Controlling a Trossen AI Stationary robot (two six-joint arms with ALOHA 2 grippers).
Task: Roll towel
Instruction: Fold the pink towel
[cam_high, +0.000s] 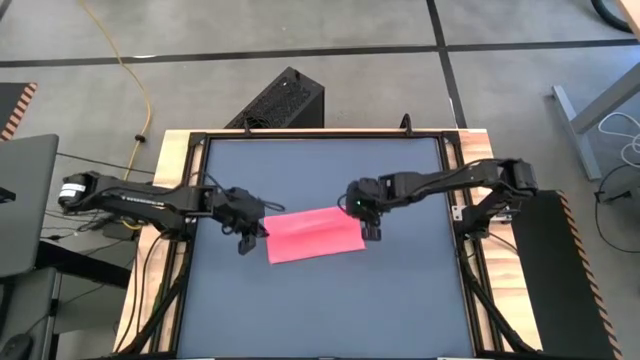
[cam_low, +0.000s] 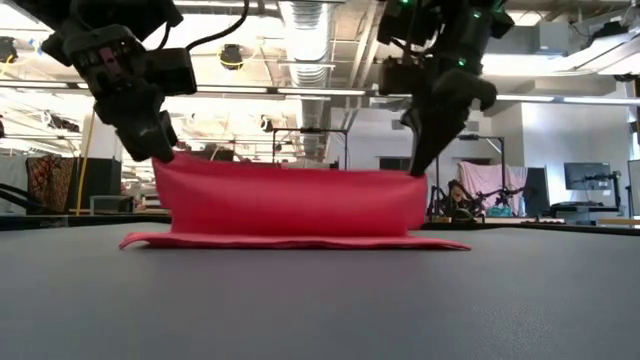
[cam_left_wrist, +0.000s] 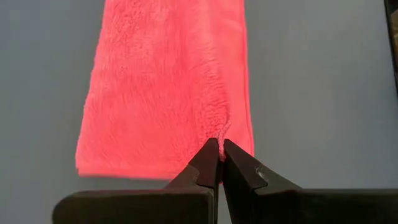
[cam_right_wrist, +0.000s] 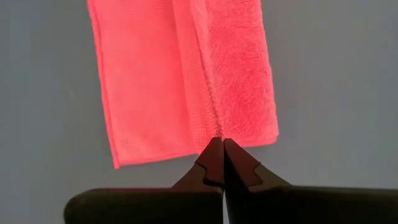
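Observation:
The bright pink towel (cam_high: 315, 236) lies in the middle of the dark grey tabletop (cam_high: 320, 310). One long edge is raised as a low wall (cam_low: 290, 200), and the rest lies flat on the table (cam_low: 300, 241). My left gripper (cam_high: 256, 232) is shut on the raised edge at the towel's left end. My right gripper (cam_high: 362, 214) is shut on it at the right end. Both also show in the low view, the left gripper (cam_low: 168, 155) and the right gripper (cam_low: 415, 172). My left gripper pinches the raised edge's left end (cam_left_wrist: 219, 135) between its two fingertips, from above, slanting in from the table's left. The edge runs on away from the fingers as a ridge. That end is lifted; the towel below it lies on the table. My right gripper pinches the raised edge's right end (cam_right_wrist: 219, 133) between its two fingertips, from above, slanting in from the table's right. The edge (cam_low: 300, 170) is held up off the table and runs nearly straight across to the other gripper.
The tabletop is framed by black rails (cam_high: 455, 215) and light wooden borders (cam_high: 165, 160). A black perforated box (cam_high: 280, 100) stands on the floor beyond the far edge. Bare tabletop (cam_high: 320, 170) lies on all sides of the towel.

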